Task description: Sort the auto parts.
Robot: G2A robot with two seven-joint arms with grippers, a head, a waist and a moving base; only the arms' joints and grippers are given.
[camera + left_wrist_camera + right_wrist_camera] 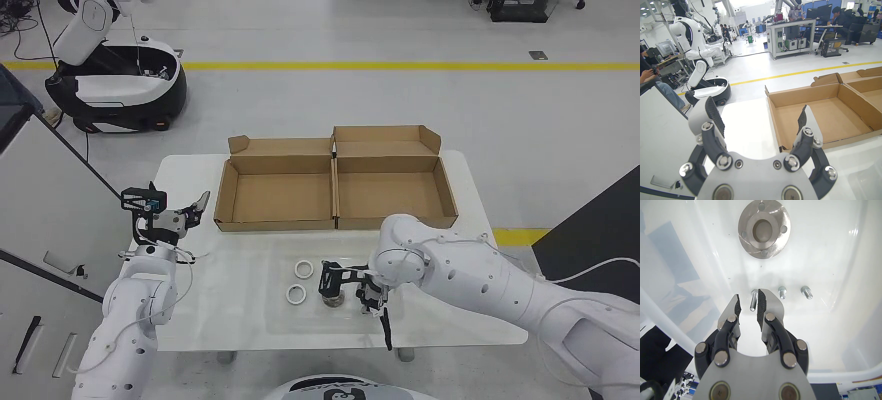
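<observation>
A steel flange with bolt holes lies flat in a shallow white tray. Three bolts lie closer to my right gripper: a long bolt and two short bolts. The right gripper hangs low over the tray, open by a narrow gap, one finger on each side of the long bolt. Two white rings lie on the tray's left part. My left gripper is held open and empty above the table's left edge, beside the left cardboard box.
Two open, empty cardboard boxes stand side by side at the back of the white table. A grey cabinet stands left of the table. Another robot's base is parked on the floor behind.
</observation>
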